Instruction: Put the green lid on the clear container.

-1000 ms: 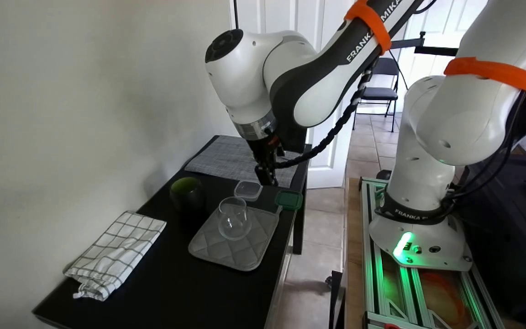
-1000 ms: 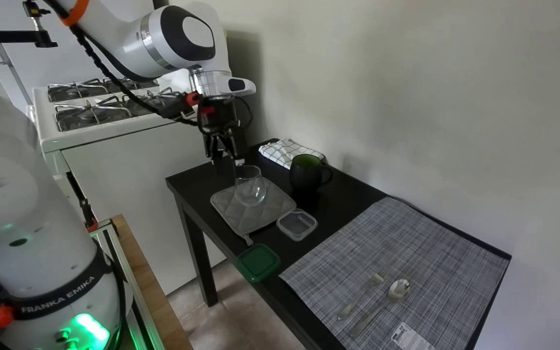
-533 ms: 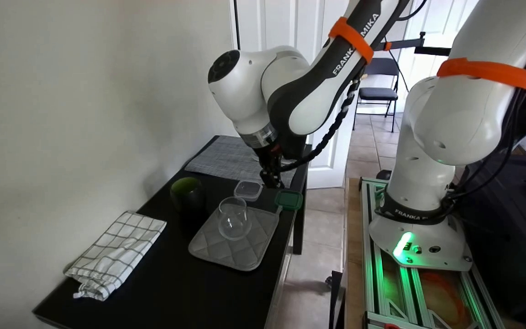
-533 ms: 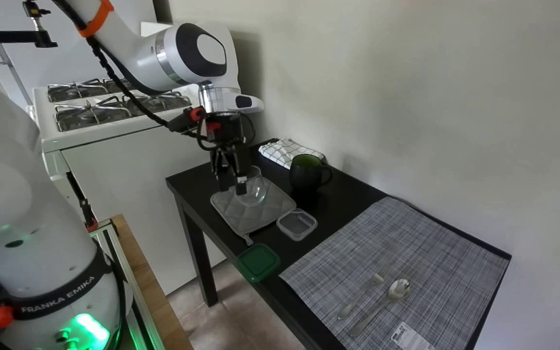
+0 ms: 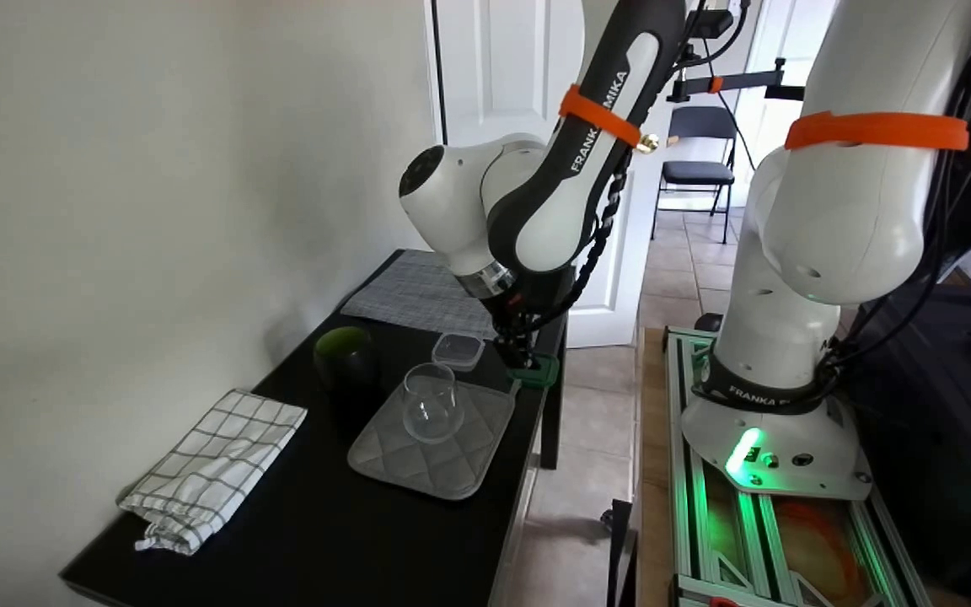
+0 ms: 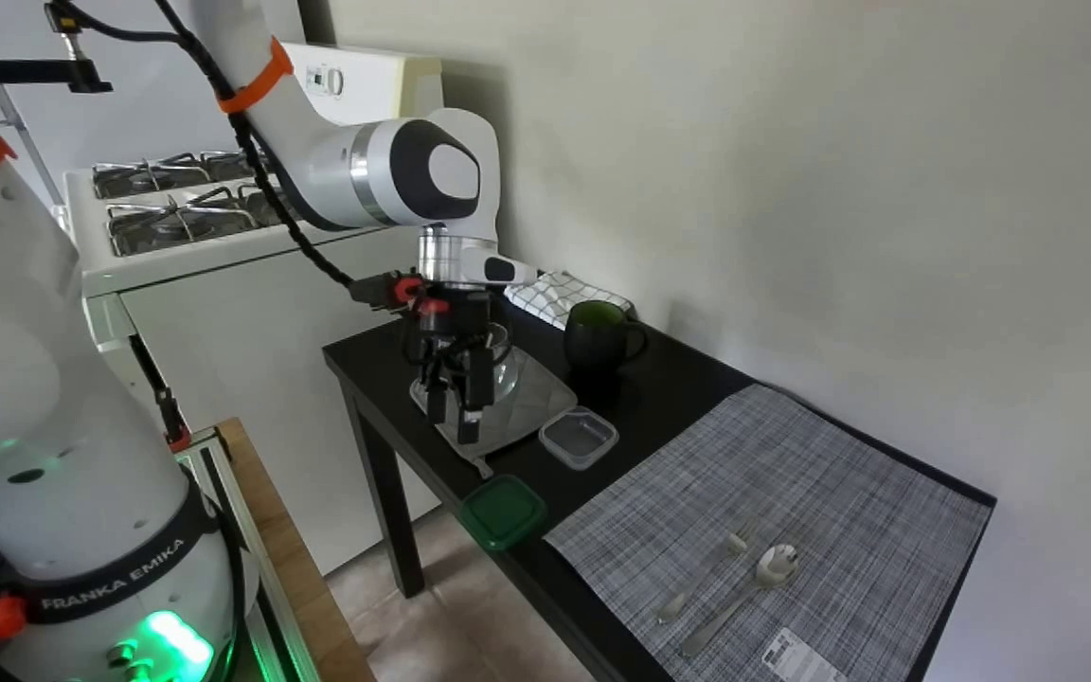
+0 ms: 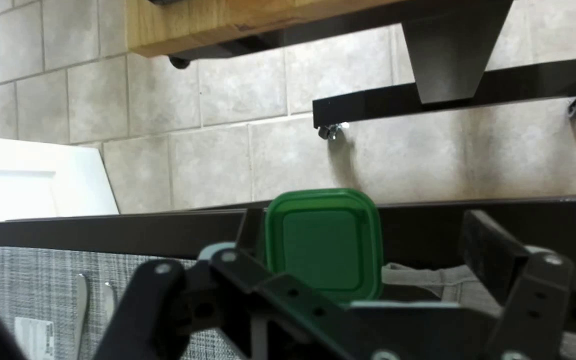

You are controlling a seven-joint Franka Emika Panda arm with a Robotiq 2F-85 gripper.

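Note:
The green lid (image 6: 503, 512) is a flat square lid with rounded corners. It lies at the table's edge, slightly over it, in both exterior views (image 5: 545, 372). The clear container (image 6: 579, 438) is a small, low, square transparent box, open at the top, on the table beside the pot holder; it also shows in an exterior view (image 5: 458, 351). My gripper (image 6: 453, 428) is open and empty, pointing down above the table close to the lid. In the wrist view the lid (image 7: 323, 245) appears between the spread fingers (image 7: 363, 220), nearer the left one. The container is hidden there.
A clear stemless glass (image 5: 433, 413) stands on a grey quilted pot holder (image 5: 418, 472), whose loop reaches towards the lid. A dark mug (image 6: 595, 341) stands near the wall. A checked towel (image 5: 216, 468) and a grey placemat (image 6: 697, 511) with cutlery lie on the table.
My gripper has come down and moved across the pot holder towards the lid, staying open. The lid, the container and the other objects have not moved.

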